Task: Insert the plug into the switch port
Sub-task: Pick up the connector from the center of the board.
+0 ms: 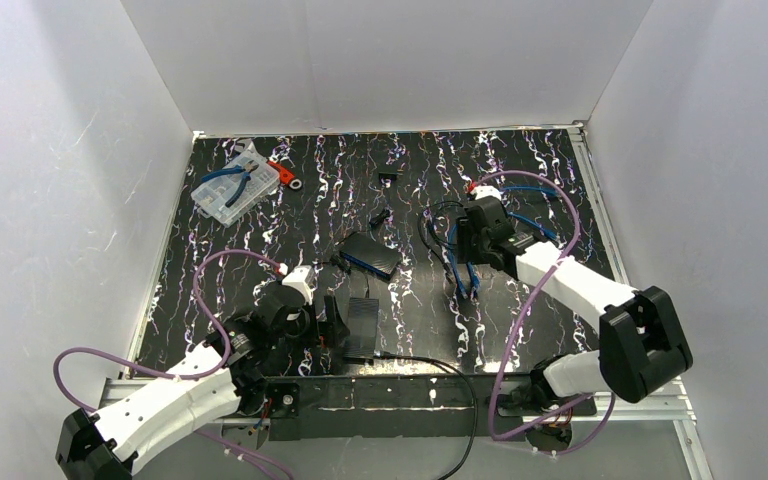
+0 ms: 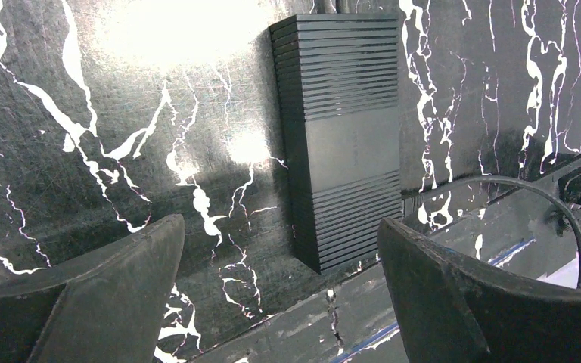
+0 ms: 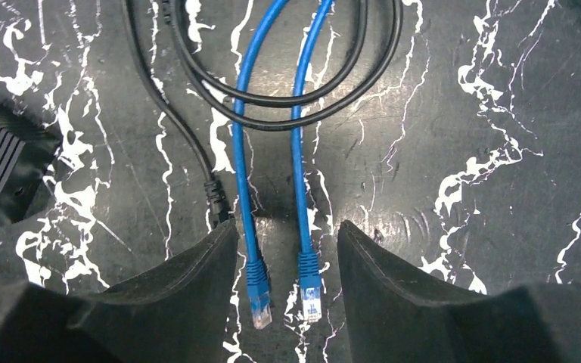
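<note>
Now right tool [image 3: 287, 242] straddles two blue plugs [image 3: 310, 291], not touching.

— Top view: where does it sit?
— Entry 1: fixed, high behind the near edge of the table [image 1: 310, 210]; you look down over all of it.
— Wrists?
— Entry 2: left, close, facing the ribbed black box [image 2: 340, 136] by that edge.
— Entry 3: right, close, slanting down on the blue cables [image 3: 243, 189], right half. The top view shares both.

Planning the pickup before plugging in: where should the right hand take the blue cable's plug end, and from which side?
Probably the blue boot behind the clear plug, from above, fingers across its width: it lies flat and straight. The right hand straddles two such ends, so shift to catch one.
</note>
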{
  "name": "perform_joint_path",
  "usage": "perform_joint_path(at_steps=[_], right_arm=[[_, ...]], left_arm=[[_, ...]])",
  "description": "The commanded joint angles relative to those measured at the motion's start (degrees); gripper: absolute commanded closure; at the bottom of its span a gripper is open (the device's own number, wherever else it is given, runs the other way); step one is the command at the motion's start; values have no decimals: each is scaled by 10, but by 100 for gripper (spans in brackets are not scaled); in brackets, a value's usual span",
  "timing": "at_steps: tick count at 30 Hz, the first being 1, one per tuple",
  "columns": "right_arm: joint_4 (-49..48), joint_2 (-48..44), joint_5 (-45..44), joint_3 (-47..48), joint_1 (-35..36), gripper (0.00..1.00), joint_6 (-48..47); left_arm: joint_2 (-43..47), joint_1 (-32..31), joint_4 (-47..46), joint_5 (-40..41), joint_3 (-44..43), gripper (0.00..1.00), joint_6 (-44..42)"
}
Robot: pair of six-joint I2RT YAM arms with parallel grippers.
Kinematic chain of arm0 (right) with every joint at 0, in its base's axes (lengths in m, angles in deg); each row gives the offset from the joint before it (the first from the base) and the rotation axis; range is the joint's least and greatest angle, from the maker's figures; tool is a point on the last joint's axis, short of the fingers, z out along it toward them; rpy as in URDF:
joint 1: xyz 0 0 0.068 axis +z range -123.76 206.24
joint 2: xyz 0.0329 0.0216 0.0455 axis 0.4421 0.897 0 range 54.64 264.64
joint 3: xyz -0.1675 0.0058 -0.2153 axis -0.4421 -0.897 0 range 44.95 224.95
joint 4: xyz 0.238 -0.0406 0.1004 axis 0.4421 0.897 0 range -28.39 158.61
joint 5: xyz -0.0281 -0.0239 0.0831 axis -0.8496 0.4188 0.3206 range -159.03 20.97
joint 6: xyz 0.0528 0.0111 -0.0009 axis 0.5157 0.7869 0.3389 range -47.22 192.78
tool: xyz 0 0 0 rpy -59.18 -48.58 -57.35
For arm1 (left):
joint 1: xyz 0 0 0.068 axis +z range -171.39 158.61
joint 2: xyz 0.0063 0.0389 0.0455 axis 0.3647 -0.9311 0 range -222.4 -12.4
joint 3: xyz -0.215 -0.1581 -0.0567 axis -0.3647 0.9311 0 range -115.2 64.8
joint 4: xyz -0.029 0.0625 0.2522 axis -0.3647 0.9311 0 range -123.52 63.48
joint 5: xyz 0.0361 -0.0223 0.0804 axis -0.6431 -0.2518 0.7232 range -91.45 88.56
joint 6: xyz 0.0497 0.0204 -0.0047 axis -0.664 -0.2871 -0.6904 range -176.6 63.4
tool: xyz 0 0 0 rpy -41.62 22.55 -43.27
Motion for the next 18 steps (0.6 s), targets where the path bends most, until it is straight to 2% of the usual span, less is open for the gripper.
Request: perform_joint_path(at_steps=[1,9,18], right_arm=[[-6,20,51,-12,-24,43,30],[-16,68,76,-18,-43,44,44],[-20,102,87,-23,-61,54,61]], left_arm=[[-3,-2,-10,-8,5,0,-10],[-12,-2,-15,-13,6,0,-12],[-14,-2,-17,-17,6,1,-12]])
